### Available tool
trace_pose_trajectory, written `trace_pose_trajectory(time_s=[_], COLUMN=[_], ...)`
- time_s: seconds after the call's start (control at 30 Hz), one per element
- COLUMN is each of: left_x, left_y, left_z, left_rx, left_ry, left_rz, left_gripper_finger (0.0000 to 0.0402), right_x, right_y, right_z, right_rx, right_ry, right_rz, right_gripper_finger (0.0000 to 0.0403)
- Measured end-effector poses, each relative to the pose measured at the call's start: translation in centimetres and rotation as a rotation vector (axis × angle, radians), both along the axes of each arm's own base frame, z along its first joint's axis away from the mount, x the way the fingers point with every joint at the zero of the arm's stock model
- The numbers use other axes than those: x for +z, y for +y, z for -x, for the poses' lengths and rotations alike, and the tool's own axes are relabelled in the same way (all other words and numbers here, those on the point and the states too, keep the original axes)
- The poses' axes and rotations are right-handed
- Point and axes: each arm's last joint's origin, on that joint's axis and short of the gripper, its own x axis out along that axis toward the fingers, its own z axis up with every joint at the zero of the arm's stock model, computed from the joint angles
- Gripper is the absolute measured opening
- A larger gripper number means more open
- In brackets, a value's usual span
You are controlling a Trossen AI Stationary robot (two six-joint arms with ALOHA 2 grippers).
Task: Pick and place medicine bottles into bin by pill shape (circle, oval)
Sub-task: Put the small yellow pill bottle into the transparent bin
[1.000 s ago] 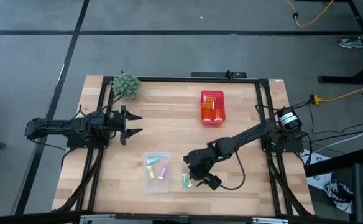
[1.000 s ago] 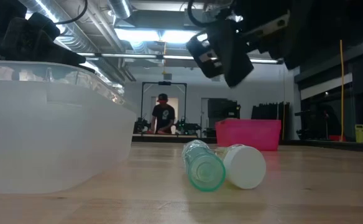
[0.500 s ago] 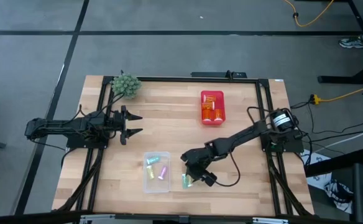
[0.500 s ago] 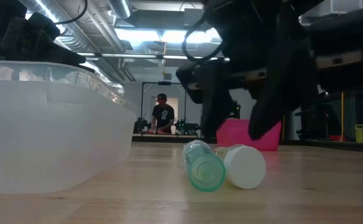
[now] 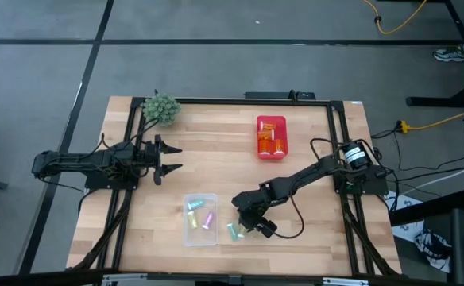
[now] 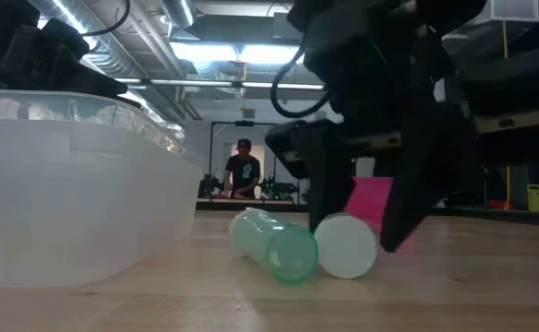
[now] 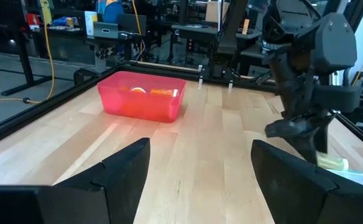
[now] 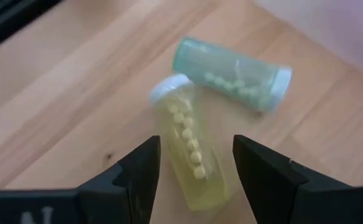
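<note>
Looking down from the high view, the right gripper sits low over the table's near middle, just beside the clear bin, with a pale bottle showing at its tip; the clear bin holds a few pastel bottles, the red bin farther back holds orange ones; the left gripper waits well apart on its own side, near the spiky ball, its fingers spread on nothing. In the low view the right gripper comes down with a dark finger on each side of the white-capped yellow bottle, which lies on the wood with the green bottle lying against it, close to the clear bin's wall. The left wrist view shows the spread left fingers over bare wood, the red bin ahead, and the right arm bent down to the table. In the right wrist view the fingers stand spread around the lower half of the yellow bottle, not visibly pressing it; the green one lies beyond, crossing near its cap; the pills in both look small and round, though that is a judgement. The step in hand looks to be the grasp of the yellow bottle; the next move calls for closing squarely on its body without nudging the green one, then lifting it to the bin that fits its pill shape.
</note>
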Motion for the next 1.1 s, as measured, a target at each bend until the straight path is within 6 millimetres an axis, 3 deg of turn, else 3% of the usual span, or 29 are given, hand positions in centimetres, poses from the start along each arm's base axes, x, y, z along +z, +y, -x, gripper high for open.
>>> trace_pose_trajectory(time_s=[0.33, 0.83, 1.1], left_x=[-0.01, -0.01, -0.01], left_y=[0.0, 0.0, 0.0], left_z=[0.0, 0.0, 0.0], left_rx=[0.0, 0.0, 0.0], left_ry=[0.0, 0.0, 0.0], left_rz=[0.001, 0.003, 0.003], left_gripper_finger=[0.0273, 0.0273, 0.0273], right_x=[-0.18, -0.24, -0.16], right_y=[-0.34, -0.31, -0.45], right_z=[0.03, 0.19, 0.21], right_rx=[-0.104, -0.086, -0.108], right_ry=[0.03, 0.054, 0.072], right_rz=[0.046, 0.027, 0.016], right_gripper_finger=[0.0199, 0.0123, 0.0109])
